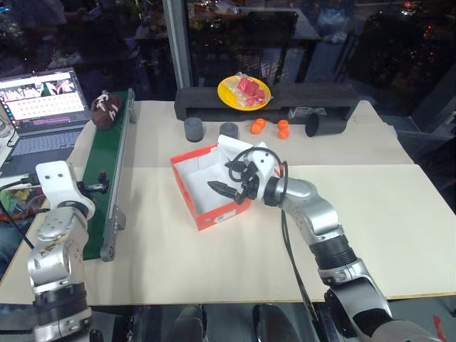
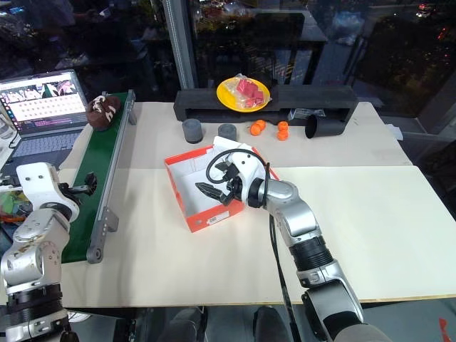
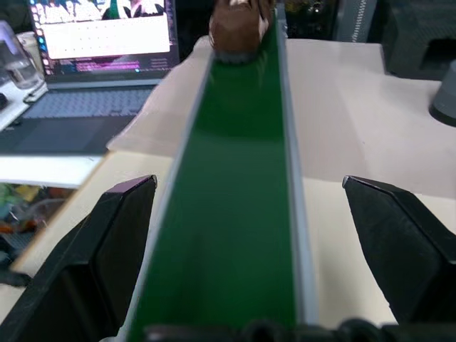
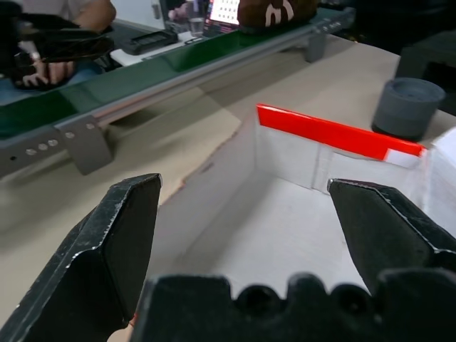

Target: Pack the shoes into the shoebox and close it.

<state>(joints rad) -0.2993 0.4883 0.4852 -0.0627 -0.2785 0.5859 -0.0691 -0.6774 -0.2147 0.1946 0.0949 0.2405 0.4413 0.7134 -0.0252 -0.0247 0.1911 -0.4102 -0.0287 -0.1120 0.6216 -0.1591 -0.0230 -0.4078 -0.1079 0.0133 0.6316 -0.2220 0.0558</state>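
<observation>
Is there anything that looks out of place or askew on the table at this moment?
The shoebox sits turned at an angle to the table edges, open and empty inside. One brown shoe lies at the far end of the green conveyor, not in the box. Nothing looks spilled or damaged.

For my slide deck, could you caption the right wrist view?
Open right gripper poised over the empty shoebox, with a brown shoe waiting on the green conveyor.

A laptop [image 1: 43,107] sits beside the green conveyor [image 1: 107,178]; a yellow plate [image 1: 244,92] rests on a black tray [image 1: 335,96].
</observation>
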